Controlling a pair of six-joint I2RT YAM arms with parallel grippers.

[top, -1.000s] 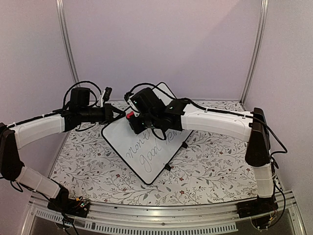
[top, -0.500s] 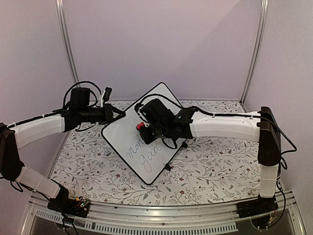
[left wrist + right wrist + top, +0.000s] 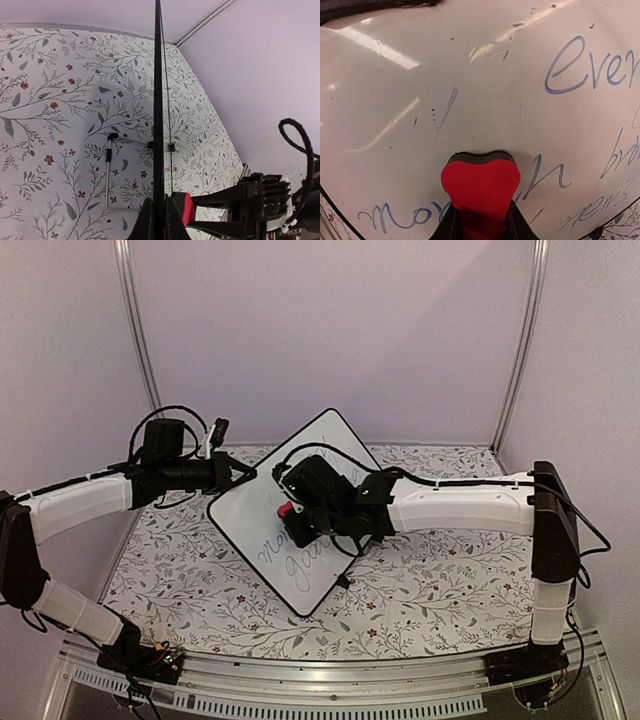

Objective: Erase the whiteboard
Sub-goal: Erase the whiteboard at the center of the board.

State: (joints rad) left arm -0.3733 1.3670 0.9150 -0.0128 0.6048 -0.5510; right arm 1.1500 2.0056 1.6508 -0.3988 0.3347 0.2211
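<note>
The whiteboard [image 3: 322, 443] stands tilted on edge on the table, with grey-blue handwriting on its lower half. My left gripper [image 3: 243, 476] is shut on the board's left edge. In the left wrist view the board is edge-on as a thin black line [image 3: 158, 100] between my fingers [image 3: 159, 222]. My right gripper [image 3: 296, 515] is shut on a red eraser [image 3: 286, 509] and presses it flat against the board just above the writing. In the right wrist view the eraser [image 3: 480, 182] touches the board [image 3: 495, 75] between the words, held in my gripper [image 3: 481, 225].
A floral tablecloth [image 3: 430, 580] covers the table. White walls with metal posts [image 3: 138, 330] enclose the back and sides. A wire stand [image 3: 108, 170] lies behind the board. Small black feet [image 3: 345, 582] stick out from the board's lower right edge.
My right gripper has moved the eraser down and to the right across the board, from its upper left part to the top of the writing. The left arm has held still.
</note>
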